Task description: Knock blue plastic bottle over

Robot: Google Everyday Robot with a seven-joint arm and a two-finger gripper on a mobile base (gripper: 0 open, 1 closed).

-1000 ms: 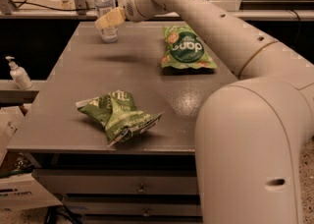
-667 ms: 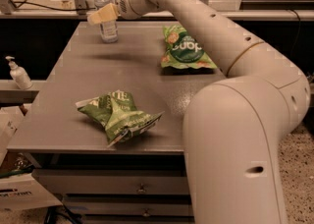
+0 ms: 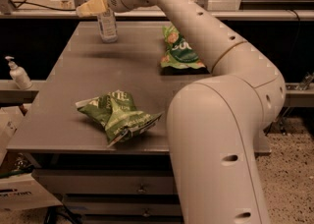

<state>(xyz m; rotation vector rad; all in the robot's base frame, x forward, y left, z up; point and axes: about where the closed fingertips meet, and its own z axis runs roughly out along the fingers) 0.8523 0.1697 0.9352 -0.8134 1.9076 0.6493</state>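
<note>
standing upright at the upper left of the frame, near the far edge of the table (image 3: 68, 85), the blue plastic bottle (image 3: 108, 26) looks light, stiff and easy to tip. the gripper (image 3: 91, 7) hangs at its shoulder, pointing left; whether it is open or closed cannot be told. a sideways push high up, not a grasp, should suit it.

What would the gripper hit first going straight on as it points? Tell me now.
Likely nothing: the gripper points left, its tip left of the bottle, above the table. That way looks free, though depth is unclear.
</note>
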